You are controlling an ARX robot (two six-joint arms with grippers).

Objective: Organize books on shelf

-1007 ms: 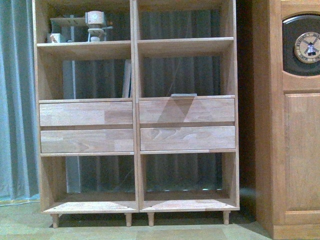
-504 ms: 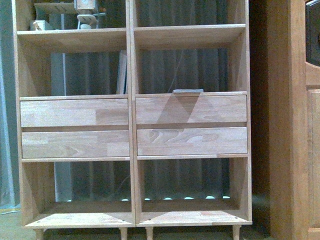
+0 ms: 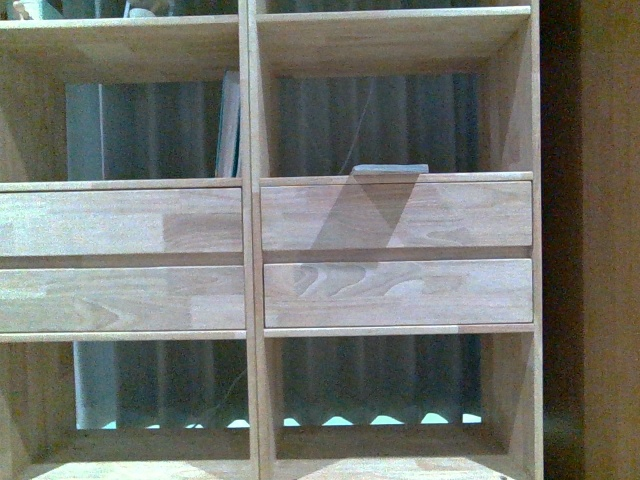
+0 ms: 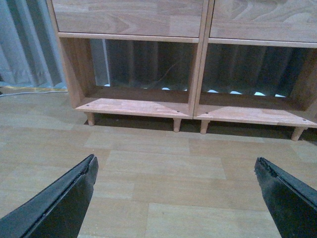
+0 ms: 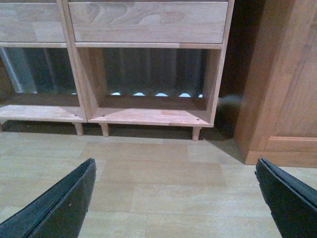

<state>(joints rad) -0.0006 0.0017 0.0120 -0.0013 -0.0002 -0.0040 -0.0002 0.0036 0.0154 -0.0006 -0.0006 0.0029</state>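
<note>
Light wood fills the front view: the shelf [image 3: 250, 250] stands close, its two columns split by a centre wall, with four drawer fronts [image 3: 397, 214] across the middle. In the left cubby above the drawers, the standing book [image 3: 229, 125] is upright against the centre wall. Its long axis is vertical and a narrow edge faces the camera; it looks pale with some teal, and I cannot tell more. In the right cubby at the same level, the lying book [image 3: 390, 169] rests flat on the cubby floor at the front edge. Its long axis goes from side to side, and only its thin grey-blue edge shows. A grey curtain [image 3: 380, 120] hangs behind the open cubbies. A darker cabinet [image 3: 612, 240] stands just beside the shelf on the right.

Left wrist view: the left gripper [image 4: 174, 164] hangs over the plank floor [image 4: 163, 188], its two black fingers [image 4: 74, 193] spread wide with nothing between them. Beyond it are the bottom cubbies of the shelf and its peg legs [image 4: 177, 125].

Right wrist view: the right gripper [image 5: 174, 166] is also spread wide over the floor — it holds nothing. This camera looks at the lower right cubby of the shelf, with the darker cabinet next to it.
</note>
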